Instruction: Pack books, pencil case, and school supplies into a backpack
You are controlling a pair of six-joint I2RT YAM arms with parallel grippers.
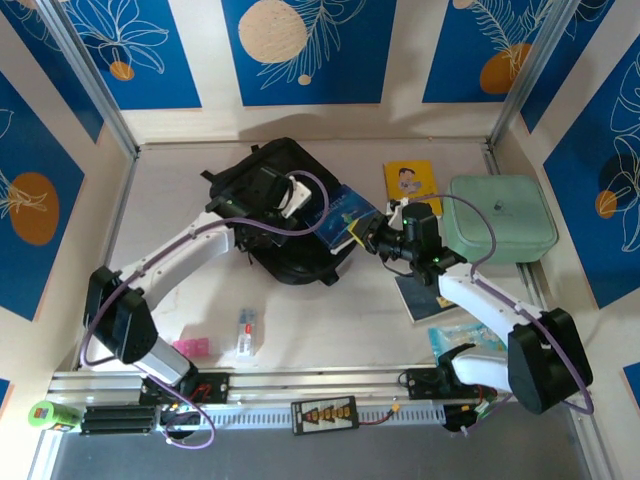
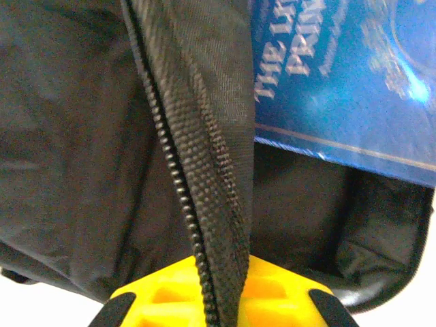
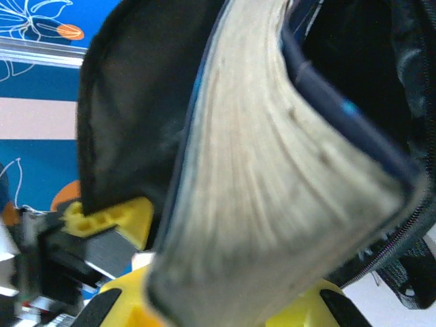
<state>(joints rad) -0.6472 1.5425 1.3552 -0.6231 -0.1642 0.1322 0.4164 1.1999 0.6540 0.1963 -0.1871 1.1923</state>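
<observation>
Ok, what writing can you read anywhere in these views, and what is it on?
"THE LI" and under it "PRIN": on the dark blue book cover, left wrist view, both cut off by the frame.
Print on the yellow book cover: too small to read.
Small mark on the mint-green case lid: too small to read.

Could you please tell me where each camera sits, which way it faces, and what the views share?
Top external: above and behind the arms, looking down at the table; left arm and right arm show whole.
Left wrist: on the left arm, facing the zipper edge of the backpack pinched in the left gripper; its yellow fingers show.
Right wrist: on the right arm, looking past the right gripper along the dark blue book it holds, into the backpack.
Shared: all three show backpack and book.
</observation>
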